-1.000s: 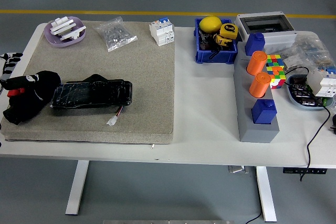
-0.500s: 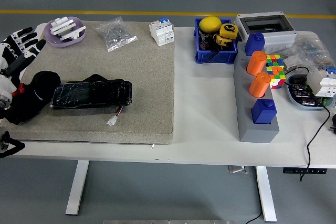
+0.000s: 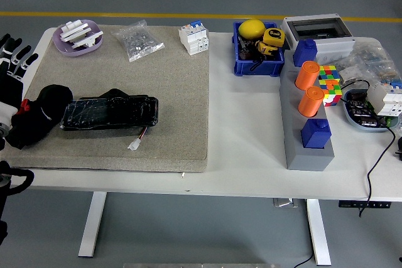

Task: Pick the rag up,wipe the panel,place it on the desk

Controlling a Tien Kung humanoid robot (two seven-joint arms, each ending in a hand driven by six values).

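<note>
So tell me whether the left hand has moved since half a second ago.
Yes. The left hand has drawn back left toward the picture's edge, farther from the purple dish, fingers spread, beside the black rag.

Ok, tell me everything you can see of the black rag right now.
The rag is a crumpled lump of soft black cloth with a small red patch on its left side. It lies bunched, not spread, at the left end of the grey mat, its right side touching the left end of the black panel. The left robot hand, fingers spread, hovers by its left edge; whether it touches cannot be told.
</note>
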